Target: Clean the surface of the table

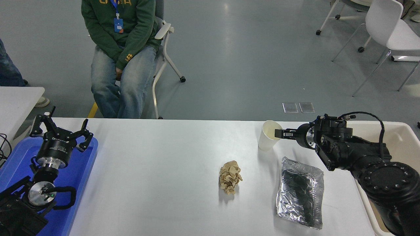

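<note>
On the table surface (164, 170) spread below me lie a foil pouch (300, 191) and a paper wad (230, 176) nearest, beyond them my right gripper (278, 133) clamped on the tilted paper cup (268, 139) rim, while my left gripper (60, 131) rests spread apart over the blue tray (82, 183).

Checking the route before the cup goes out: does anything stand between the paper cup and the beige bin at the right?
Only the right arm itself. The right pincer grips the paper cup at its rim, slightly tilted; the beige bin lies behind that arm. The foil tray sits nearer, off the line.
</note>
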Controlling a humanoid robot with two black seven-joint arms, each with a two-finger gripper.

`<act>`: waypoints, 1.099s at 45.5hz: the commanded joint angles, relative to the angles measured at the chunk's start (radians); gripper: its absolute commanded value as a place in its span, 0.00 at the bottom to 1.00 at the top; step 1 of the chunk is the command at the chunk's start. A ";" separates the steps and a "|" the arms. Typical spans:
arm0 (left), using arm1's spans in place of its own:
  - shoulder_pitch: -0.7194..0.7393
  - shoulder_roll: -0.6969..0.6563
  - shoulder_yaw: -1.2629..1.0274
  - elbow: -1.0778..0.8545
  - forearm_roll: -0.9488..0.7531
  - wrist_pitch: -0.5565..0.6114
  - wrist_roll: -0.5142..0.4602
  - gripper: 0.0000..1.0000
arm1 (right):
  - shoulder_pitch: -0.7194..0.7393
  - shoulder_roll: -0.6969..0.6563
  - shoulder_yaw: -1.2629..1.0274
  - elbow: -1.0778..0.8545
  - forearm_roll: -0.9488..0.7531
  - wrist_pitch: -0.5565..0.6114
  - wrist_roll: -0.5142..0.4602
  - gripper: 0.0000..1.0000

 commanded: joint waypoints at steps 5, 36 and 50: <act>0.000 0.000 0.000 0.000 0.000 0.000 0.000 1.00 | 0.003 0.000 -0.005 0.018 0.004 0.011 0.002 0.56; 0.000 0.000 0.000 0.000 0.000 0.000 0.000 1.00 | 0.053 0.000 -0.003 0.027 0.080 0.112 0.002 0.00; 0.000 0.000 0.000 0.000 0.000 0.000 0.000 1.00 | 0.056 0.000 0.000 0.022 0.132 0.129 0.008 0.00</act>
